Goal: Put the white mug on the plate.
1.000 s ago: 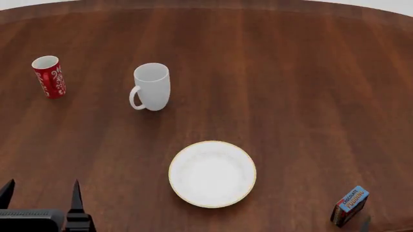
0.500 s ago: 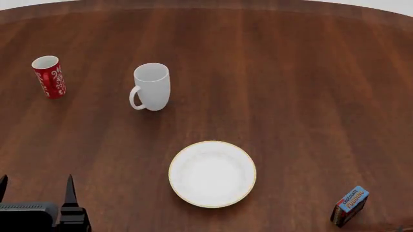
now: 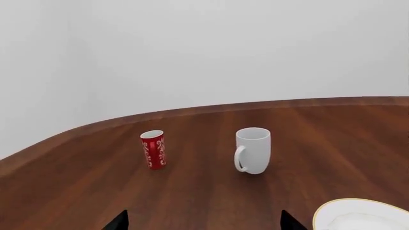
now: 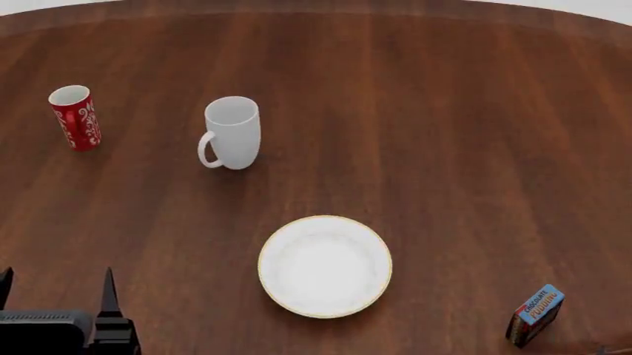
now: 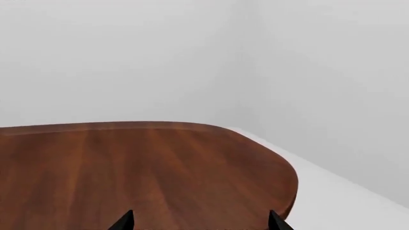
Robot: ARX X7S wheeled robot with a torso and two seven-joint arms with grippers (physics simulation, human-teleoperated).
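The white mug (image 4: 233, 133) stands upright on the table at the left of centre, its handle turned toward the near left. It also shows in the left wrist view (image 3: 253, 151). Nearer to me, at the middle, lies the plate (image 4: 325, 266), white with a gold rim; its edge appears in the left wrist view (image 3: 364, 215). My left gripper (image 4: 55, 285) is open at the near left corner, well short of the mug, with nothing between its fingers (image 3: 204, 221). My right gripper (image 5: 201, 221) is open over bare wood, holding nothing.
A red cup with a white pattern (image 4: 75, 117) stands at the far left, also in the left wrist view (image 3: 153, 149). A small blue box (image 4: 535, 314) stands at the near right. The wooden table (image 4: 474, 111) ends in a rounded edge (image 5: 290, 191).
My left gripper has slid a little to the left and away from me. The right gripper's tip still peeks into the head view. Mug, plate, cup and box have not moved.
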